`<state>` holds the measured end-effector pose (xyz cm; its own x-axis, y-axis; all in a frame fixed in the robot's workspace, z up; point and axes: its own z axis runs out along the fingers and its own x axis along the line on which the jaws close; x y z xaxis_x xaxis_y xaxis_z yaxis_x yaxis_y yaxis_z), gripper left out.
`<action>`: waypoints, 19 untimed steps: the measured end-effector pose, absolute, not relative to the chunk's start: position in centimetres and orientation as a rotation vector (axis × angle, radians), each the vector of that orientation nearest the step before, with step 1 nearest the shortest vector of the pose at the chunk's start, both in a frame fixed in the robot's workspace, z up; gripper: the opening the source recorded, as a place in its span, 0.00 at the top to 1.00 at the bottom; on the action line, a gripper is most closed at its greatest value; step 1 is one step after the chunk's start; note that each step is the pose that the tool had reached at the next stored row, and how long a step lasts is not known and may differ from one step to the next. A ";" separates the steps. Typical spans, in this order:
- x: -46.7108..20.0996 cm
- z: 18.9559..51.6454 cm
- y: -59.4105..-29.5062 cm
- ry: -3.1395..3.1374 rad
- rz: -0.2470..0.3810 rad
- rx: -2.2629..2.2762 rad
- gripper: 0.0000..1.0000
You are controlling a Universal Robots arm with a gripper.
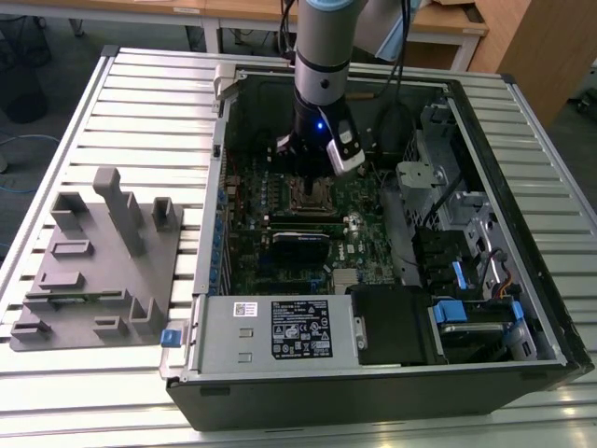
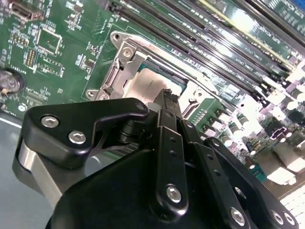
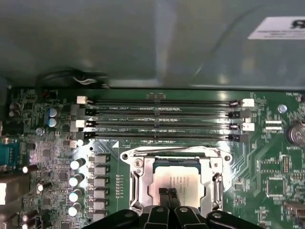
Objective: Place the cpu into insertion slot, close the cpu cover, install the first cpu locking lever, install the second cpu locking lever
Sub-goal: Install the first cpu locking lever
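I am hovering my fingers [image 3: 167, 198] directly over the cpu [image 3: 183, 183], which is lying flat inside the insertion slot [image 3: 138, 164] on the green motherboard [image 3: 267, 157]. In both wrist views my two black fingertips [image 2: 167, 98] are pressed together, narrow, with no part held between them, and their tips are sitting just above the pale silver face of the cpu [image 2: 145, 86]; I cannot tell whether they are touching it.

The cpu cover [image 3: 214, 183], a thin silver frame, is lying down around the cpu, and the chip face is showing through its central window. In the second wrist view the cover's silver rim [image 2: 114, 71] is bordering the cpu on the side nearest the screw heads of the insertion slot [image 2: 125, 52].

Four long black memory slots [image 3: 162, 119] are running parallel just beyond the insertion slot. A row of silver capacitors [image 3: 76, 181] is standing beside the slot.

In the exterior view my arm [image 1: 322, 56] is reaching straight down into the open computer case [image 1: 522, 168], with the fingers [image 1: 308, 182] over the insertion slot [image 1: 312, 199]. A grey labelled power supply box [image 1: 280, 331] is sitting at the case's near edge, well apart from the slot. The case is resting on a ribbed metal surface [image 1: 140, 112], and a grey fixture block [image 1: 103, 261] is standing beside the case toward the exterior view's left.
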<state>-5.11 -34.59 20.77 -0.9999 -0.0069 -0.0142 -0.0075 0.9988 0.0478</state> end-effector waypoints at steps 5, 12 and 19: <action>-5.0 20.8 -34.6 3.121 0.075 -0.063 0.90; -4.3 20.8 -34.6 3.121 0.075 -0.063 0.90; -4.3 21.6 -34.6 3.121 0.076 -0.063 0.90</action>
